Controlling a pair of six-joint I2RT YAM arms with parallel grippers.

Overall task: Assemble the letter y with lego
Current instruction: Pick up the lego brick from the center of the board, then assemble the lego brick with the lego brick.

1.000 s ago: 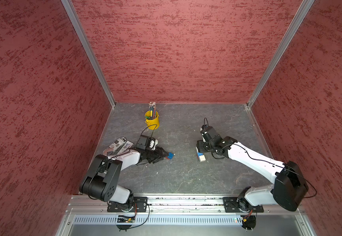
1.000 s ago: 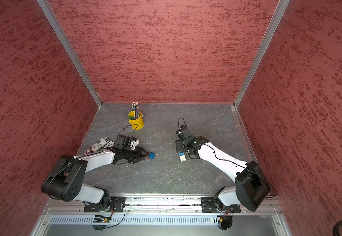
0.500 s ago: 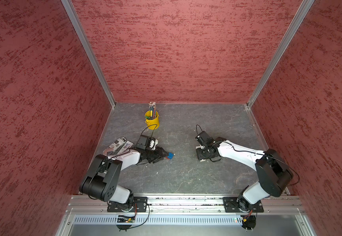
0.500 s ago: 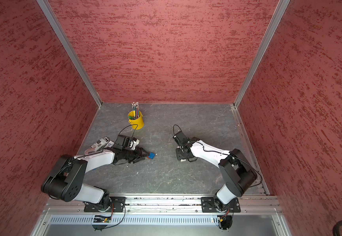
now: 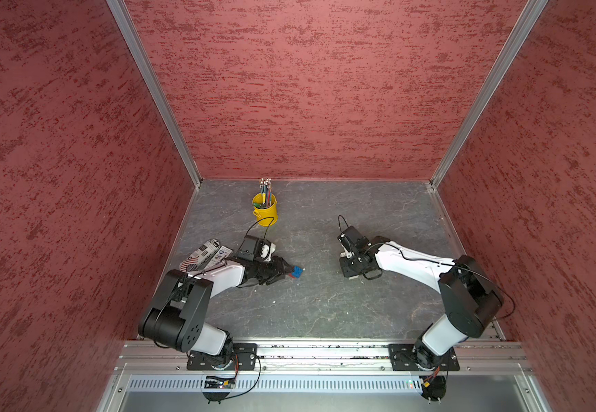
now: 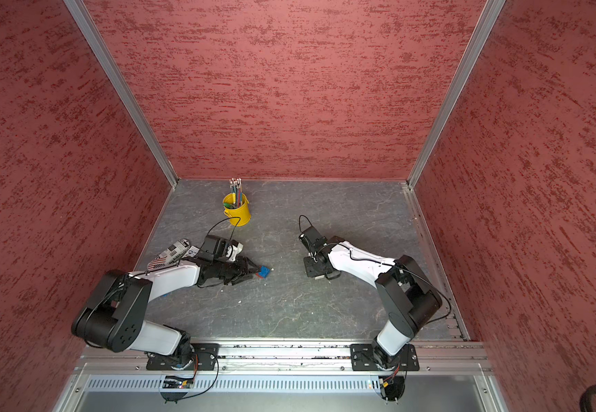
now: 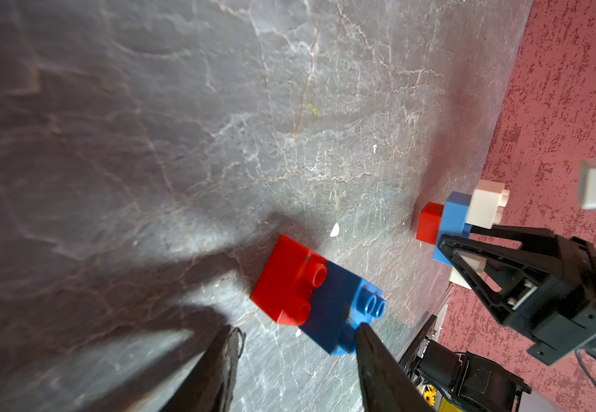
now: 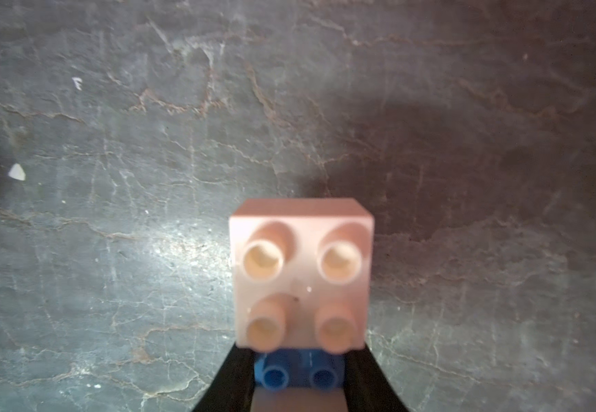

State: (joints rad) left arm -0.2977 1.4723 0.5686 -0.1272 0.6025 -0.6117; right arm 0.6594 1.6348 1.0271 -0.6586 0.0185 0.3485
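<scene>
I read the left hand (image 5: pixel 286 271) as open, low over the surface (image 5: pixel 325 310). In the left wrist view its two fingers stand apart, and the red-and-blue brick pair (image 7: pixel 310 296) lies on the surface just ahead of the tips. One fingertip (image 7: pixel 364 335) touches the blue end, the other is clear of the red end, so nothing is gripped. Both top views put that pair right at the hand's nose, on the left half of the surface (image 6: pixel 262 271). The right hand (image 8: pixel 300 378) points down on the right half, well apart from the pair. In the right wrist view its fingers sit tight on either side of the blue crossbar (image 8: pixel 300 374), so I call it closed on that. A white brick (image 8: pixel 301 274) is joined just ahead of the fingers, its four studs facing the camera. From the left wrist view the partial Y cluster (image 7: pixel 455 217) shows a red brick (image 7: pixel 430 223) on one face of the blue crossbar. White bricks sit on the opposite face, one either side of the fingers. I can't tell whether the cluster rests on the surface or is lifted. The yellow pencil bucket (image 5: pixel 265 210) stands toward the back wall. A printed packet (image 5: pixel 203 254) lies beside the left arm.
</scene>
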